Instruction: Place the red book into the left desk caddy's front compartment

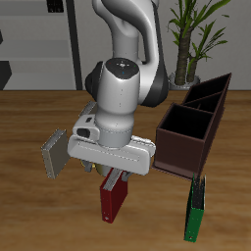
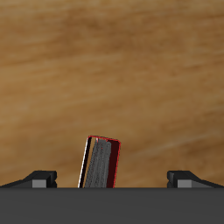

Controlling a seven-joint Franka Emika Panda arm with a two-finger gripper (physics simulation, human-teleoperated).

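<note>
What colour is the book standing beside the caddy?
Green; the exterior view shows it best.

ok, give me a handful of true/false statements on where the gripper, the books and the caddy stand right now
1. The red book stands upright on the table. True.
2. The gripper is clamped on the red book. False: in the wrist view both fingers stand apart from it, jaws open.
3. The red book sits in the caddy. False: it stands on the table, outside it.
4. A green book stands in front of the caddy, nearer the table's front edge. True.
5. The caddy's front compartment holds a book. False: it looks empty.
</note>
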